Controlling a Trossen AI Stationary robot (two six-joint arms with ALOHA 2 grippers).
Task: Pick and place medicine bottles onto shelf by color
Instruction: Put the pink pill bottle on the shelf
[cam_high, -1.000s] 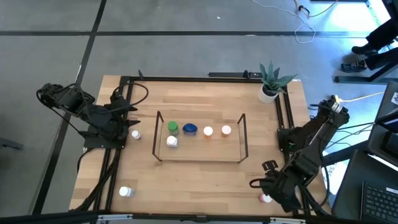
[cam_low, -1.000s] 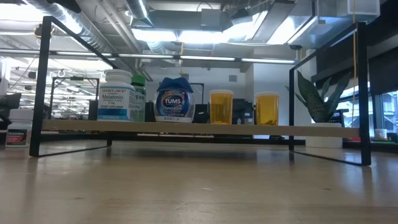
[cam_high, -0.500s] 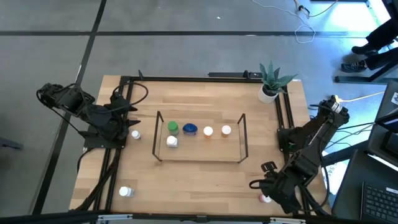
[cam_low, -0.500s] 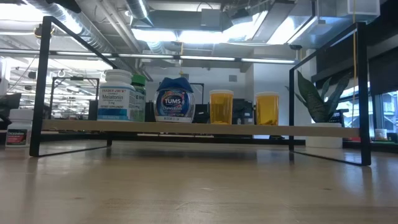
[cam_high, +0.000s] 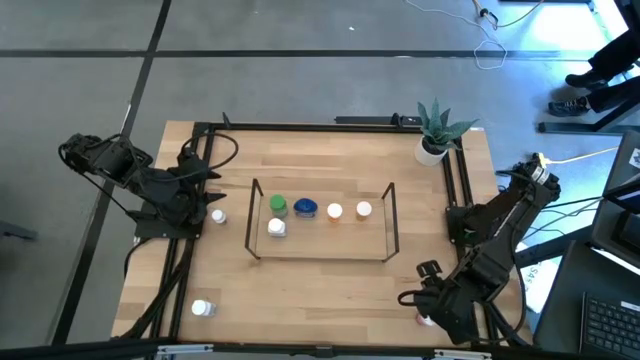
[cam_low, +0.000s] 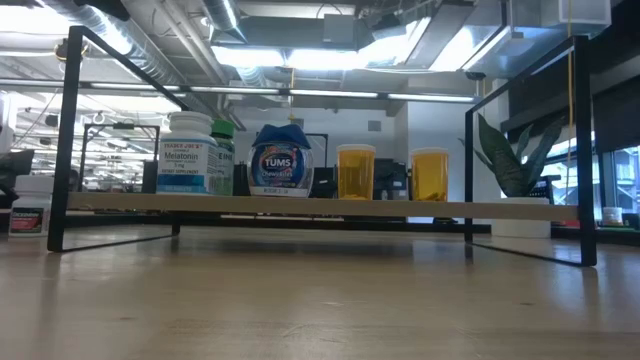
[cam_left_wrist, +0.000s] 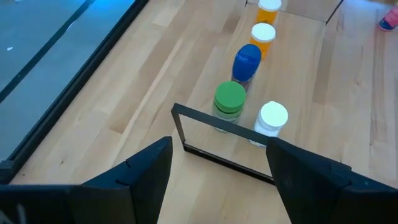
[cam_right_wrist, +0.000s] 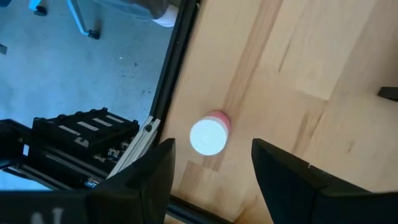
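The wire shelf (cam_high: 322, 222) stands mid-table. On its wood board stand a green-capped bottle (cam_high: 277, 205), a white-capped one (cam_high: 277, 228), a blue one (cam_high: 305, 208) and two orange ones (cam_high: 334, 211) (cam_high: 363, 210); all show in the low view (cam_low: 281, 160). My left gripper (cam_left_wrist: 217, 180) is open at the table's left, beside a loose white bottle (cam_high: 217, 215). My right gripper (cam_right_wrist: 214, 180) is open at the near right corner, above an upright pink bottle with a white cap (cam_right_wrist: 209, 134); its fingers stand apart from the bottle.
Another white bottle (cam_high: 203, 308) stands near the table's near left corner. A potted plant (cam_high: 437, 128) stands at the far right corner. The black frame (cam_high: 455, 190) edges the table; its rail (cam_right_wrist: 177, 68) runs close beside the pink bottle.
My right gripper has edged slightly toward the table's left edge, near the pink bottle. The bottles have stayed in place.
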